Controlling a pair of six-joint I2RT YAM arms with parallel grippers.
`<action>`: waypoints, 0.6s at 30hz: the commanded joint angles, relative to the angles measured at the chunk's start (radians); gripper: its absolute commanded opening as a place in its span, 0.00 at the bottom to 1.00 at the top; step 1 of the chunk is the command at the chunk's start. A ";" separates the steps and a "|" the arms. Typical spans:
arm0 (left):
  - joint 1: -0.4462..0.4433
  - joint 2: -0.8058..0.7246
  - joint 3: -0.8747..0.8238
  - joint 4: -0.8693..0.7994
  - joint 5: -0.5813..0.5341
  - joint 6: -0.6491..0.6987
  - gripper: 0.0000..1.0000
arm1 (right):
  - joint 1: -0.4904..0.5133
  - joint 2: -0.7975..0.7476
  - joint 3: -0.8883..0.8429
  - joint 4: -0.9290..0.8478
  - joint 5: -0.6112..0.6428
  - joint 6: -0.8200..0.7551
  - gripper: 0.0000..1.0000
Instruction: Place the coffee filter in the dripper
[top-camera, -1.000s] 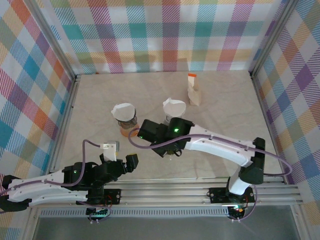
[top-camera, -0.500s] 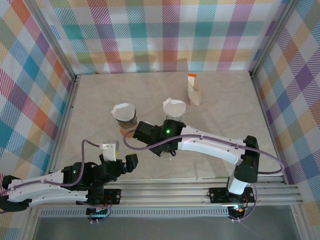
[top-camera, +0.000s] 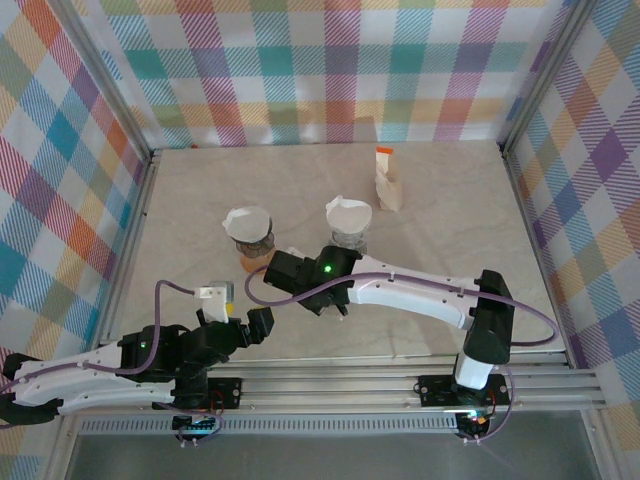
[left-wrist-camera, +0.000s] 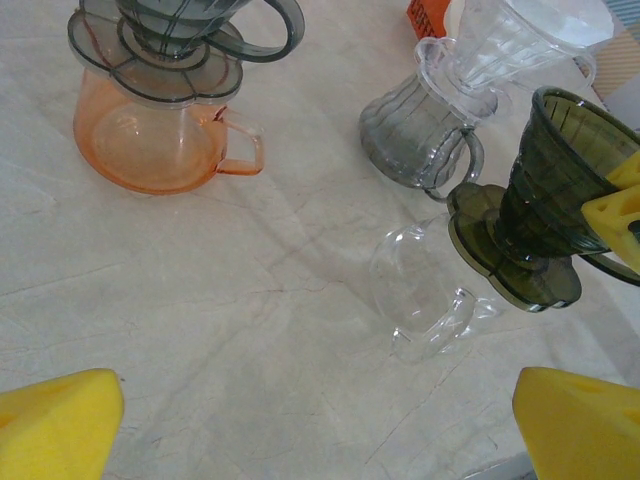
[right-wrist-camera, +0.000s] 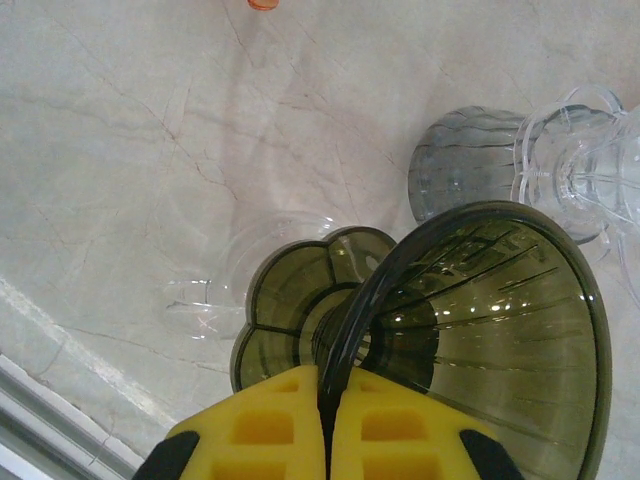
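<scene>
Nearest, the left fingers (left-wrist-camera: 55, 425) are spread wide with nothing between them, well above the bare table (left-wrist-camera: 200, 330) at the near left. In the top view we see the left arm lying along the near edge.

Just past them, the right fingers (right-wrist-camera: 265, 430) are clamped on the rim of the dark dripper (right-wrist-camera: 480, 320), the rim wall pinched between the two yellow pads. The dripper is tilted off upright. Its mouth faces the right wrist camera and we see its ribbed inside down to the neck. The scalloped base points down at the table.

The clear server (left-wrist-camera: 415, 275) stands on the table right by that base. In the right wrist view the base overlaps it, and we cannot tell if they touch.

Farther back on the left, the orange server (left-wrist-camera: 150, 140) carries the gray dripper (left-wrist-camera: 180, 45) on top. From above, a white filter (top-camera: 247, 217) sits in that dripper.

To its right, just behind the dark dripper, the gray server (left-wrist-camera: 405, 130) carries the clear dripper (left-wrist-camera: 500, 45). Another white filter (top-camera: 349, 211) sits in it.

Farthest, toward the back right, a tan pack (top-camera: 388, 190) with an orange top stands on the table, apart from the servers. We cannot tell what is in it.
</scene>
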 joint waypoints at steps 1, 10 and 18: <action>-0.007 0.001 -0.015 -0.009 -0.012 -0.010 1.00 | 0.014 0.000 -0.011 0.008 0.026 0.027 0.00; -0.007 0.005 -0.014 -0.002 -0.007 -0.008 1.00 | 0.036 -0.048 -0.045 0.068 0.003 0.041 0.47; -0.008 0.039 -0.016 0.027 0.015 -0.001 1.00 | 0.036 -0.171 -0.089 0.152 -0.002 0.079 0.67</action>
